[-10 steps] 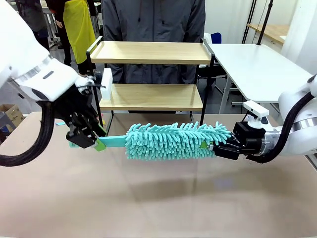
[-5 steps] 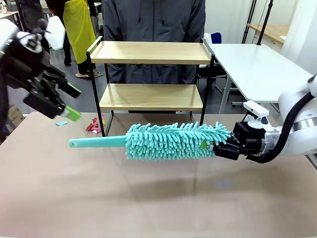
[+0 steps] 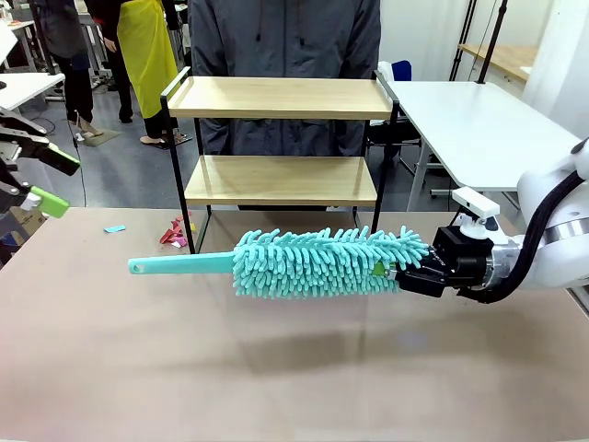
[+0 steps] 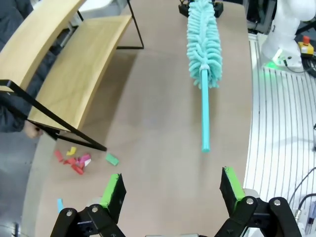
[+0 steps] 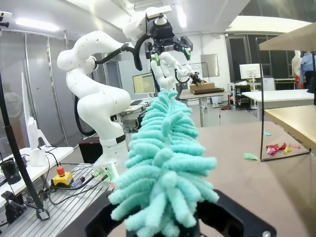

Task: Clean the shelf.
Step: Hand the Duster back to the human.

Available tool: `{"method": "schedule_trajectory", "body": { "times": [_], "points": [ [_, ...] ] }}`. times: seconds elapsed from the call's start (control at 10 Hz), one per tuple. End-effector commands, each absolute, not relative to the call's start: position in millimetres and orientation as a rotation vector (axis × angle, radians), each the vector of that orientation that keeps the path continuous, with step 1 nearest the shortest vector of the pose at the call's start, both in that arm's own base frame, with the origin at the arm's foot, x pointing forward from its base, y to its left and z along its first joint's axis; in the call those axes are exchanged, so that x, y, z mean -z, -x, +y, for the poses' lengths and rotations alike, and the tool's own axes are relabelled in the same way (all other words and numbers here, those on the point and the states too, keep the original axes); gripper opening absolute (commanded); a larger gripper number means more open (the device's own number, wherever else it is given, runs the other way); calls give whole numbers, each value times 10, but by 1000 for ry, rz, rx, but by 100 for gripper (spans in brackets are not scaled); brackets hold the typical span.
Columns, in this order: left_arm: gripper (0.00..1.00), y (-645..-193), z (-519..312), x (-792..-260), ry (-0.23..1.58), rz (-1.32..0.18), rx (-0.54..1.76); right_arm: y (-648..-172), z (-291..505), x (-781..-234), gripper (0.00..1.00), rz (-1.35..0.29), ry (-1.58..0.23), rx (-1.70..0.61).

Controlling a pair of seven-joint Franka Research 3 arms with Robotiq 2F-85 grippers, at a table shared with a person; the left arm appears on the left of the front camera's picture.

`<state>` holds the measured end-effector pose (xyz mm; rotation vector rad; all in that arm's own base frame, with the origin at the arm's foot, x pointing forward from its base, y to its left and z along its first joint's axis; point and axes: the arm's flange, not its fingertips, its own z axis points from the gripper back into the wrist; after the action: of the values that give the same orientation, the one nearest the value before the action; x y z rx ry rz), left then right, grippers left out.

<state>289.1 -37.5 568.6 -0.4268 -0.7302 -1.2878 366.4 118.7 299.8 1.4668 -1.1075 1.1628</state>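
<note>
At lower right of the front view, the right gripper stays clamped on the teal duster, now carrying it alone. The left gripper has let go of the handle and pulled back to the left edge, jaws spread. Behind, upper centre, the shelf has been wiped; paper scraps lie by its leg.

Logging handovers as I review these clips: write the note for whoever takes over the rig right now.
Left end effector: open, holding nothing, raised at the table's left side.
Right end effector: shut on the teal duster by its fluffy end; the duster lies level over the table, handle pointing left.
Shelf: stands at the far edge, both boards bare.
Coloured scraps: on the table by the shelf's left legs.
Done: duster is gripped.
Left: putting the duster away; both boards already swept.
</note>
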Motion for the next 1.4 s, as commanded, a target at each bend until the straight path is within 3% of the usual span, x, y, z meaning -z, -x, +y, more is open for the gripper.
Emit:
{"method": "schedule_trajectory", "body": {
  "times": [0.0, 0.1, 0.8, 1.1, 1.3],
  "points": [
    [98, -2895, -442, -5706, 421, -740, 1290, -3668, 1189, -3017, 0, -1112, -1465, -1165],
    [98, -2895, -442, -5706, 421, -740, 1290, -3664, 1187, -2998, 16, -1108, -1467, -1163],
    [98, -2895, -442, -5706, 421, -740, 1290, -3564, 1123, -5065, 16, -1428, -1207, -1201],
    [98, -2895, -442, -5706, 421, -740, 1290, -3657, 841, -5592, 16, -1670, -942, -1015],
    [98, -2895, -442, -5706, 421, -740, 1290, -3580, 493, -5777, 16, -1866, -652, -822]
  ]
}}
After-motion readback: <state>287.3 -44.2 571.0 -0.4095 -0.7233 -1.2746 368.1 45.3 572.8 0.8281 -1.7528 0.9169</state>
